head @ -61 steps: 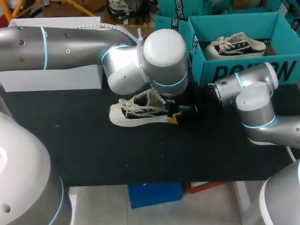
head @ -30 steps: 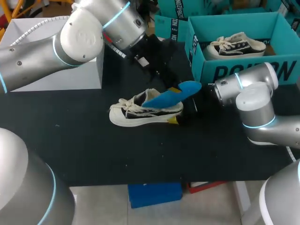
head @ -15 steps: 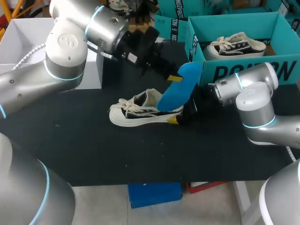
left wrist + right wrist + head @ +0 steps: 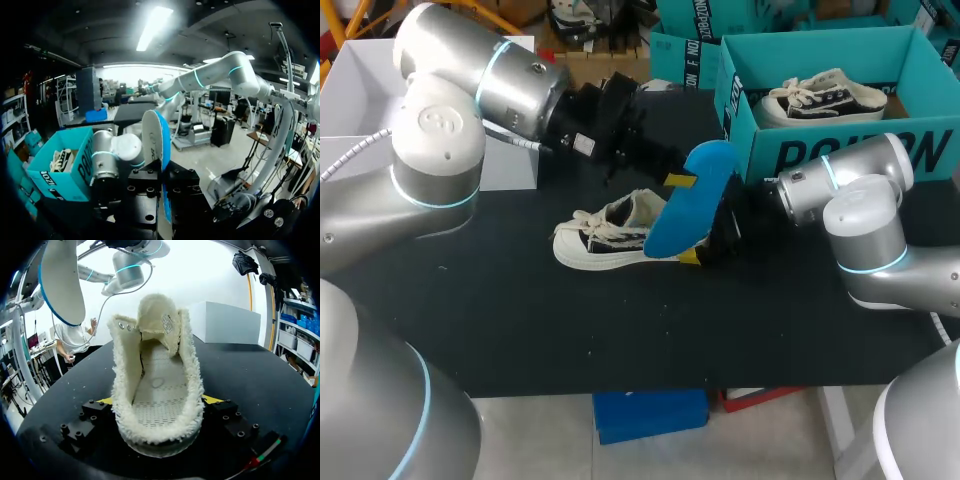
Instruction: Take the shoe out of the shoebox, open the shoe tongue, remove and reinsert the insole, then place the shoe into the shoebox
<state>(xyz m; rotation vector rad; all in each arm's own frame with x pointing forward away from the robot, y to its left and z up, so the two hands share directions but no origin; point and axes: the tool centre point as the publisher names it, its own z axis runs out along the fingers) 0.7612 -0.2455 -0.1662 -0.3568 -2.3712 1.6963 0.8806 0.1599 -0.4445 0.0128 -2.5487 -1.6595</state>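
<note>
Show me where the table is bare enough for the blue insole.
The widest bare stretch of table runs along the near edge, in front of the shoe. A smaller patch lies between the shoe's toe and the white box. Crowded: between the shoe's heel and the teal shoebox, where the right pincer grips it and the left pincer holds the insole.

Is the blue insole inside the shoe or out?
Out. The left hand holds the insole up in the air, and the shoe looks bare inside.

Fleecy shoe (image 4: 157, 390), smooth blue insole (image 4: 685, 205) — matt black table (image 4: 520, 320)
</note>
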